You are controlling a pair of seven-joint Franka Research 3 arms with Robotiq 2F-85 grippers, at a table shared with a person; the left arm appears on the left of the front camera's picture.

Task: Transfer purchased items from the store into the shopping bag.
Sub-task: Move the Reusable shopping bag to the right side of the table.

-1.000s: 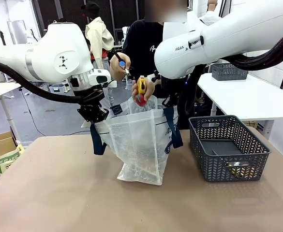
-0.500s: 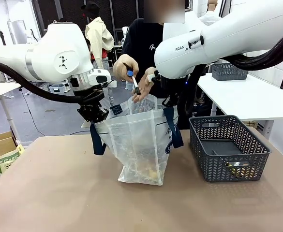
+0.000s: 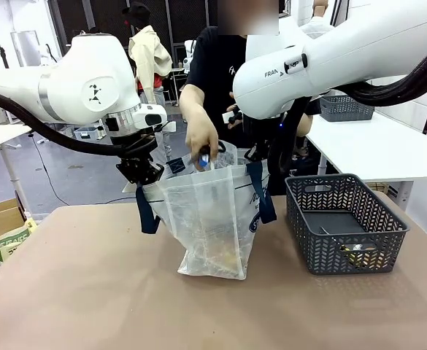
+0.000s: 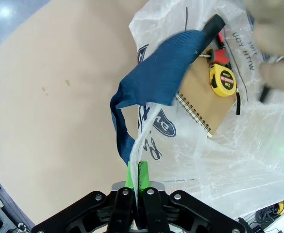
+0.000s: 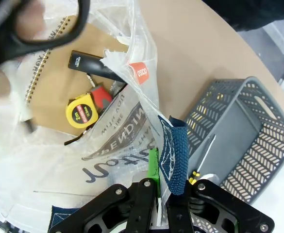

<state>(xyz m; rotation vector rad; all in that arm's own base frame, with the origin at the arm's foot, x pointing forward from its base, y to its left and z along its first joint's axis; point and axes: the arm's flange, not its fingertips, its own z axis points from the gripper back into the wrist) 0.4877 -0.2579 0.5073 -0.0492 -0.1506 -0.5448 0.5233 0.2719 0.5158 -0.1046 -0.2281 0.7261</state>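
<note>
On the tan table (image 3: 89, 292), a translucent whitish plastic shopping bag with navy blue strap handles (image 3: 212, 219) stands held open between two white robot arms. Inside the bag, the purchased items (image 5: 59, 104) lie at its bottom: a flat brown spiral-bound notebook (image 4: 202, 104), with a yellow tape measure (image 5: 81, 112) and a black-handled tool (image 5: 91, 63) on top of it. Just beside the bag, on its right, sits a dark grey mesh basket (image 3: 344, 219). The left pincer (image 4: 136, 174) is clamped tight on the bag's left rim beside a navy handle; the right pincer (image 5: 161, 177) is clamped on the bag's right rim and strap. At the bag's mouth, a person's hand (image 3: 201, 138) holds a small blue-tipped item (image 3: 204, 157). Behind the bag stands the person in a black top (image 3: 213, 65).
</note>
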